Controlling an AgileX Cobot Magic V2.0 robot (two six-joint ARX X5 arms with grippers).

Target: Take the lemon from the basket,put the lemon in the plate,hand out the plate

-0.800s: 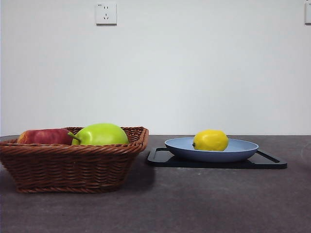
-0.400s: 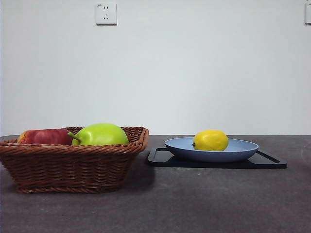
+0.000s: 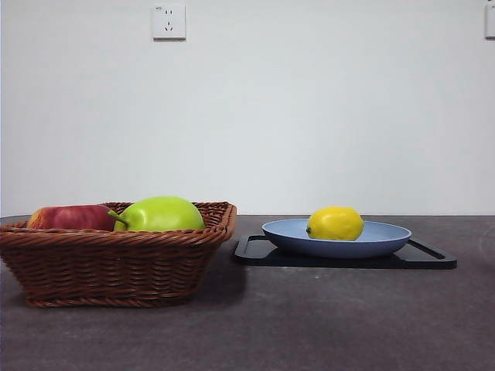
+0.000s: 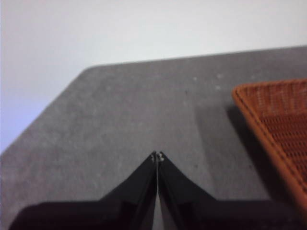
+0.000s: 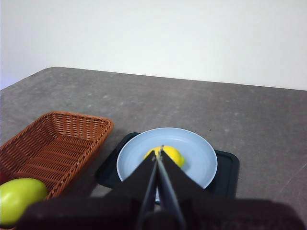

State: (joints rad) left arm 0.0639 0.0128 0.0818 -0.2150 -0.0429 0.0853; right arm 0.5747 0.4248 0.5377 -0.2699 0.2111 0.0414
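The yellow lemon (image 3: 335, 223) lies in the light-blue plate (image 3: 387, 236), which rests on a black tray (image 3: 433, 259). The wicker basket (image 3: 116, 263) stands to the left of it. In the right wrist view my right gripper (image 5: 158, 155) is shut and empty, raised above and short of the plate (image 5: 196, 153), with the lemon (image 5: 173, 154) just behind its tips and the basket (image 5: 62, 143) off to one side. My left gripper (image 4: 157, 157) is shut and empty over bare table beside the basket's corner (image 4: 278, 120). Neither arm shows in the front view.
A green pear-like fruit (image 3: 161, 214) and a red apple (image 3: 69, 217) lie in the basket; the green fruit also shows in the right wrist view (image 5: 19, 197). A wall socket (image 3: 168, 22) is on the white back wall.
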